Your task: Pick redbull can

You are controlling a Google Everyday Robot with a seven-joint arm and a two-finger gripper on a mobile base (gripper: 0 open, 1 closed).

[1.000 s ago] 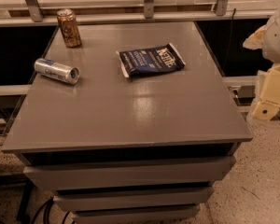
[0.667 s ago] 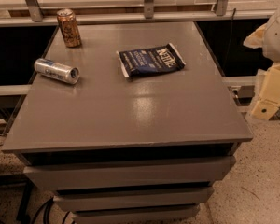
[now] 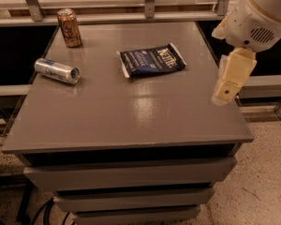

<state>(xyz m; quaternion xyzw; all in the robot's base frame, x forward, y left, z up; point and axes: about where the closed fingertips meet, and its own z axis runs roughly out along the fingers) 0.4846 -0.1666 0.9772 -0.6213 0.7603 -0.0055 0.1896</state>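
The redbull can (image 3: 57,71), slim and silver with blue markings, lies on its side near the left edge of the grey table (image 3: 131,121), its shiny end facing right. My gripper (image 3: 230,81), cream-coloured under a white wrist, hangs above the table's right edge, far to the right of the can and apart from it. It holds nothing that I can see.
A shorter orange-brown can (image 3: 69,28) stands upright at the back left corner. A dark blue chip bag (image 3: 152,60) lies flat at the back middle. Metal rails (image 3: 145,17) run behind the table. Drawers (image 3: 131,177) sit below the top.
My gripper has moved left, from beside the table to over its right edge. The cans and the bag have not moved.
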